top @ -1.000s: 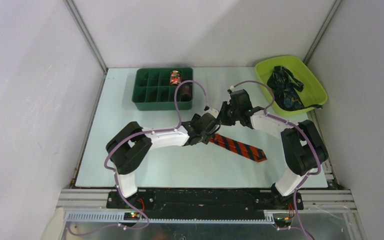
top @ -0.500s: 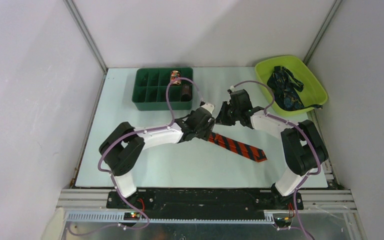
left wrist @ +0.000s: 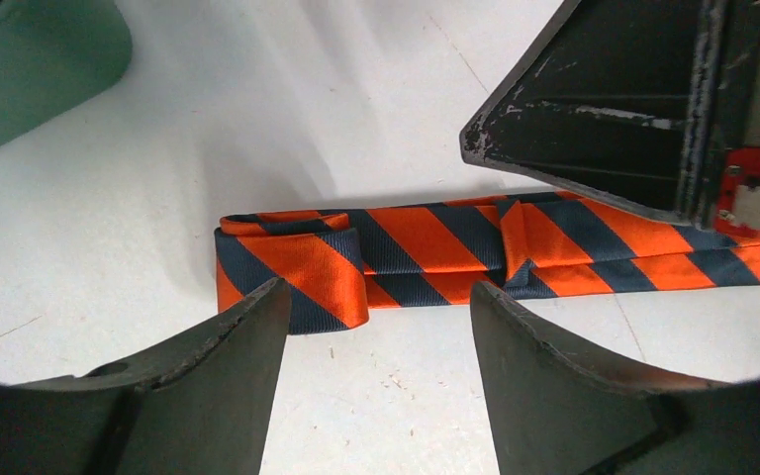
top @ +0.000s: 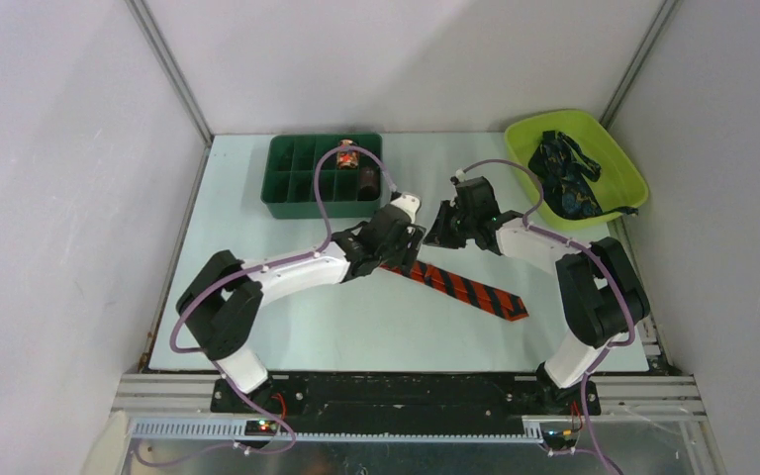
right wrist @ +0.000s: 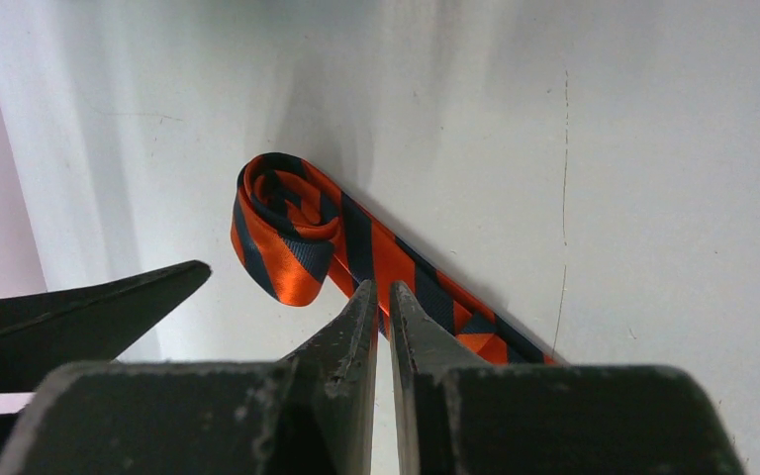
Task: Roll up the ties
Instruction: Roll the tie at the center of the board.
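- A red-orange tie (top: 470,289) with dark diagonal stripes lies flat on the pale, smooth desk (top: 257,327), its fabric shiny like satin.
- The tie's narrow end is curled into a small loose roll (right wrist: 292,237); the wide end comes to a point.
- The left fingers (left wrist: 228,386), dark and wedge-shaped, are spread wide just above the rolled end.
- The right fingers (right wrist: 341,346) are pressed together, with their tips by the flat strip just beside the roll.
- Dark navy patterned ties (top: 564,173) sit heaped in a lime-green plastic tub (top: 621,173) at the far right.
- A dark green divided box (top: 292,178) holds two small rolled ties (top: 346,155).
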`<state>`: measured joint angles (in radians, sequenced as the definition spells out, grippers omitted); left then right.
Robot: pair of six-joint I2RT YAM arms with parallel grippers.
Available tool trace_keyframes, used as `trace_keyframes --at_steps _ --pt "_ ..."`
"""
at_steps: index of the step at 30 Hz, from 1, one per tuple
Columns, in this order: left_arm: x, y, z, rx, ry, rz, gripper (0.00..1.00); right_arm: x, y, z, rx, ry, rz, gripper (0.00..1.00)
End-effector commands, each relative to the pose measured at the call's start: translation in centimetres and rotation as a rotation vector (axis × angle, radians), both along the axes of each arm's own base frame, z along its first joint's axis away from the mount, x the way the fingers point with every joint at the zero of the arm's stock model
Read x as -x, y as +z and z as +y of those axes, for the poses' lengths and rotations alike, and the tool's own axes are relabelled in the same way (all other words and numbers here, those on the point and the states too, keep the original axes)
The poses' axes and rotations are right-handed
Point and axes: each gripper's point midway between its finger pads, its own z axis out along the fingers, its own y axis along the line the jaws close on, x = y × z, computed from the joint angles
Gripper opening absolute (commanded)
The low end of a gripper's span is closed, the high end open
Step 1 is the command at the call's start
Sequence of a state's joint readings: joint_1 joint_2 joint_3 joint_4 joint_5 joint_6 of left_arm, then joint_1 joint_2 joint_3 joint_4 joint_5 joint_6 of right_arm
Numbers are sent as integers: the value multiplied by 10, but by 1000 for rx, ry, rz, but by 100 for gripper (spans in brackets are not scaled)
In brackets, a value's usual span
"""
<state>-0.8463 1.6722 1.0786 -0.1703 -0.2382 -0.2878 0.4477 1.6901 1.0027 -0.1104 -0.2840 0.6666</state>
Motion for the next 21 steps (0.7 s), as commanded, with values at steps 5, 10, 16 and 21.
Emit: trace_keyframes --at_steps 5,10,16,21 --pt "-16 52 26 195 94 -60 74 -5 26 15 -77 27 -72 12" --pt "-30 49 56 311 193 -26 76 3 28 41 -140 81 -63 12" --pt "-45 36 76 381 270 6 76 15 23 66 -185 128 -34 17" --pt "-47 21 75 381 285 36 76 22 18 78 -212 148 -10 19"
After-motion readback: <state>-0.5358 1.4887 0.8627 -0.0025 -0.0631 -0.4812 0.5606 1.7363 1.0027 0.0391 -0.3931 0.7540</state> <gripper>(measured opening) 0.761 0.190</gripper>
